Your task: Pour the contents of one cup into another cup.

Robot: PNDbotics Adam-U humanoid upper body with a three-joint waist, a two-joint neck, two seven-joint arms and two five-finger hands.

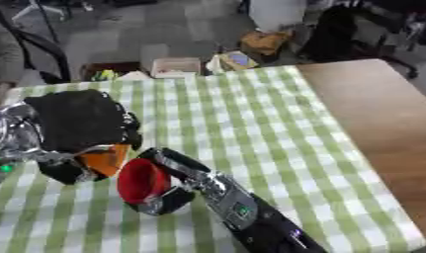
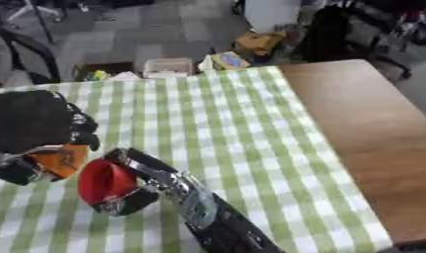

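We hold the orange cup (image 1: 104, 160) in our left hand (image 1: 77, 123) | our right hand (image 1: 177, 183) wraps the red cup (image 1: 143, 180) | cups side by side.

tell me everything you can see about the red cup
The red cup is a plain, glossy, plastic-looking cup of solid red. It sits in the right hand, whose dark fingers curl round its lower body, over the green-and-white checked tablecloth near the table's front left. It is tipped, its open mouth facing left and towards the camera, close beside the orange cup held in the left hand. Its inside looks red throughout; whether it holds anything cannot be told.
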